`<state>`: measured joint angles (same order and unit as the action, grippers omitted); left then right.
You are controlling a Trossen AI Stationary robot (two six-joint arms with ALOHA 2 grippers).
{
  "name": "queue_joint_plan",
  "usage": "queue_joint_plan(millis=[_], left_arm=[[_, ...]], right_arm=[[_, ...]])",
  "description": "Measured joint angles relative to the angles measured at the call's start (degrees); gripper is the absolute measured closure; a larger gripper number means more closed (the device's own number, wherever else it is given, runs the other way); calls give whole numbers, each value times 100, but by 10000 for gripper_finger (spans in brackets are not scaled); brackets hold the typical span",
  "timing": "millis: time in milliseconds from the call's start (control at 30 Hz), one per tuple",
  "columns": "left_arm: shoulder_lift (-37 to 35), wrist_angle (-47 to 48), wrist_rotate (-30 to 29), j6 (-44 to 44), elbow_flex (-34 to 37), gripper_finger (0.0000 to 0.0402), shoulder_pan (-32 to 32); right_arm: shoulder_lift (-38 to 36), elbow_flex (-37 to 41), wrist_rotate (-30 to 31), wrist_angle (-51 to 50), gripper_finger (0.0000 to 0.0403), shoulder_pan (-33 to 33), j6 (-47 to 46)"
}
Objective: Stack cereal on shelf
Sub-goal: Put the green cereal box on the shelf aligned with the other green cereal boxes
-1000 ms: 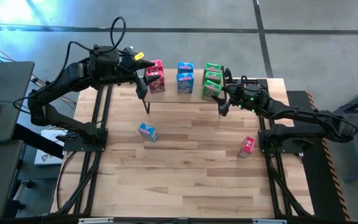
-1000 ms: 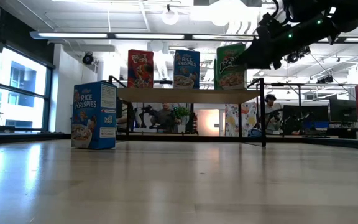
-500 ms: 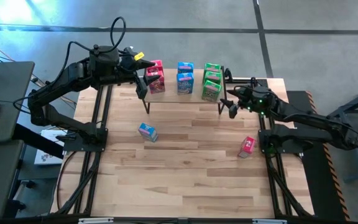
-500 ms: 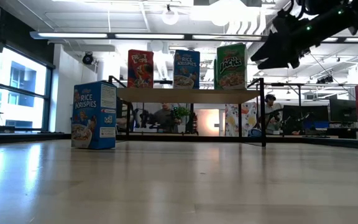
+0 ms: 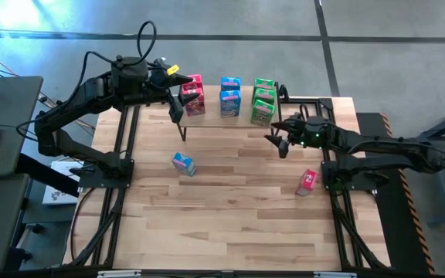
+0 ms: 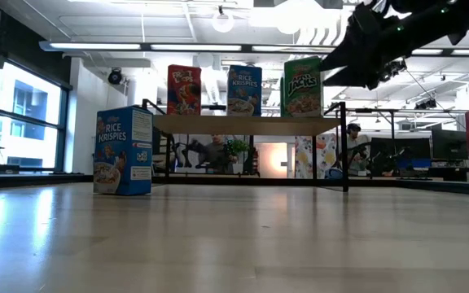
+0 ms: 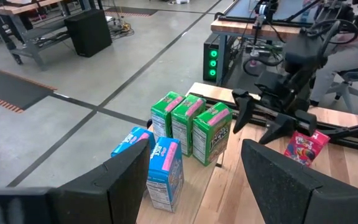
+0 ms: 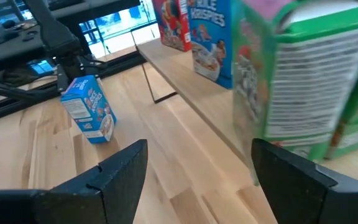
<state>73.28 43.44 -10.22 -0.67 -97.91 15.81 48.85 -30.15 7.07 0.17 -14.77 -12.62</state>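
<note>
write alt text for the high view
Seven cereal boxes sit in red, blue and green rows on the shelf. The right gripper hovers open nearby, the left gripper by the red row; a blue box and red box wait on the table.

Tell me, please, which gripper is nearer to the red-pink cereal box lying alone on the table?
The right gripper. It hovers open just shelf-ward of the lone red-pink box, while the left gripper waits at the shelf's opposite end, across the table.

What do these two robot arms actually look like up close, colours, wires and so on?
Both arms are black and jointed, with looping black cables along them. The left end effector carries a small yellow tag nearby; the right end effector shows small green lights behind it. Each ends in two dark, flat, wedge-shaped fingers.
</note>
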Motion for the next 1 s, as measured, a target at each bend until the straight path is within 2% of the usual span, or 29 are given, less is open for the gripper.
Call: queue_joint_plan(millis=[267, 400, 667, 1000], left_arm=[[0, 0, 0, 0, 0, 156, 0], [0, 0, 0, 0, 0, 156, 1], [1, 0, 1, 0, 0, 156, 1], [0, 0, 0, 0, 0, 156, 0]], right_arm=[[401, 0, 14, 373, 124, 92, -5], [478, 0, 229, 434, 124, 80, 103], [484, 0, 613, 435, 124, 80, 110], [466, 0, 717, 455, 124, 80, 109]])
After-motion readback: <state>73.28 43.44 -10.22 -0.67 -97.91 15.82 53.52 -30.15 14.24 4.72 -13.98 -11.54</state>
